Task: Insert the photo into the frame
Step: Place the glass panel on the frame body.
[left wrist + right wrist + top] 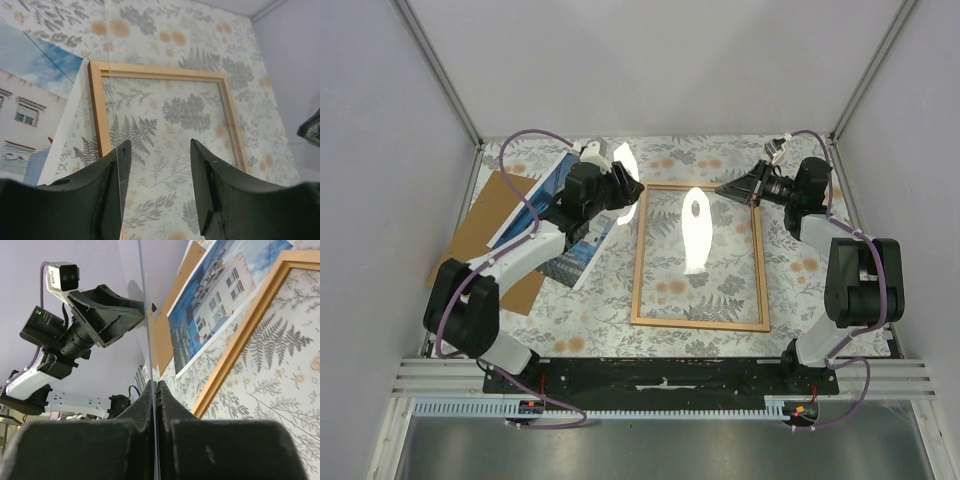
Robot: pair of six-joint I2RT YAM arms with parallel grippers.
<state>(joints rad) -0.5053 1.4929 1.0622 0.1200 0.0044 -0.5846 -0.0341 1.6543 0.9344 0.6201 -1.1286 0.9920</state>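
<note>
Pane (144,315) clamped in right gripper (156,385) hangs above frame (639,255); left gripper (160,145) gapes near photo (30,100) on brown board (485,225).

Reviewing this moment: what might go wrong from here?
The right gripper pinches the clear sheet by one edge only, and the left gripper stands open: the sheet might swing or slip onto the frame. The photo lies beside the frame, partly under the left arm; that arm's next move might drag or crease it.
</note>
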